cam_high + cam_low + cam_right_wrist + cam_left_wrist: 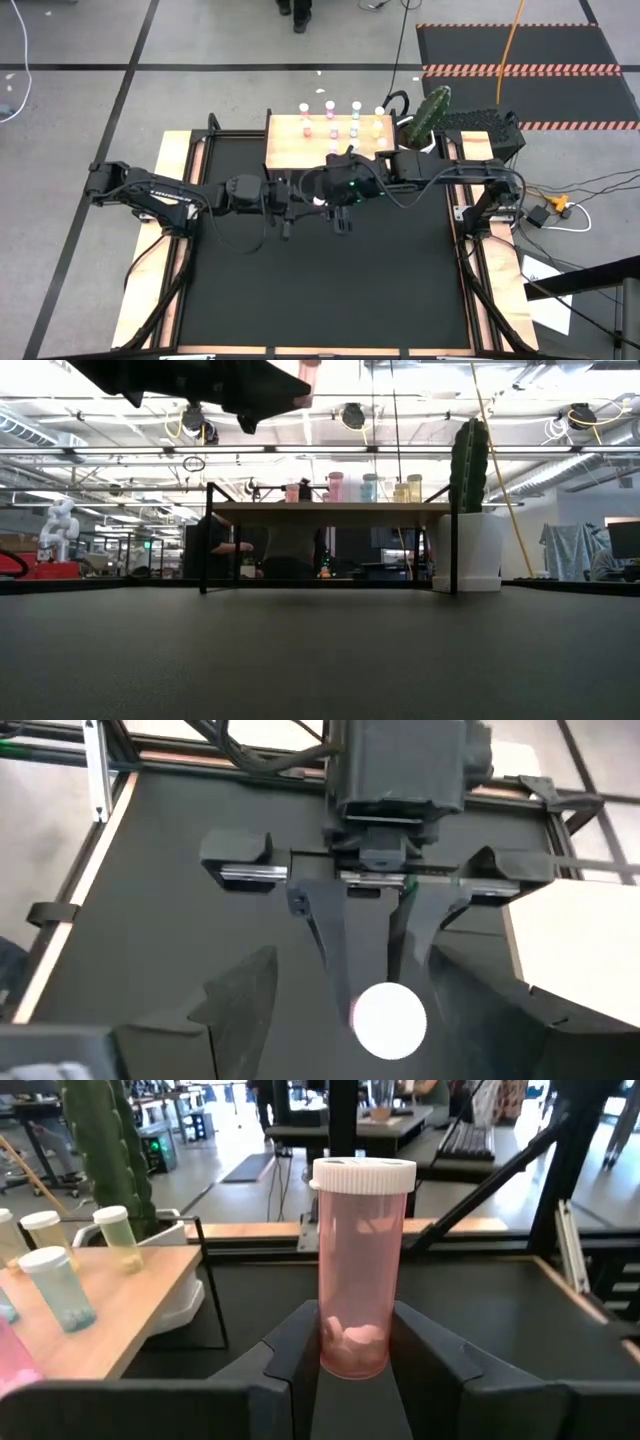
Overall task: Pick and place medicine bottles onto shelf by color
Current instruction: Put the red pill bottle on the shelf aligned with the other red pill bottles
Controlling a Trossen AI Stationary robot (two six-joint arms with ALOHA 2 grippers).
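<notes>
Two dark arms meet above the black table mat [320,290], near its far edge. Light-wood shelf on thin black legs [285,150] stands at that edge, holding several small bottles. Left gripper [355,1370] is clamped low on an upright translucent pink bottle with white cap [362,1265]: light, rigid, probably slick, best held mid-body. Right gripper [385,1005] stands wide, holding nothing. Workshop beyond.

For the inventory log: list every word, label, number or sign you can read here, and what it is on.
None can be read.
Pink bottle in the left gripper: no label showing.
Bottles on the shelf: no print visible.
White cap below the right gripper: blank.
Floor mats: red-and-white striped edging only, no words.
Papers beside the table: too small to read.
</notes>
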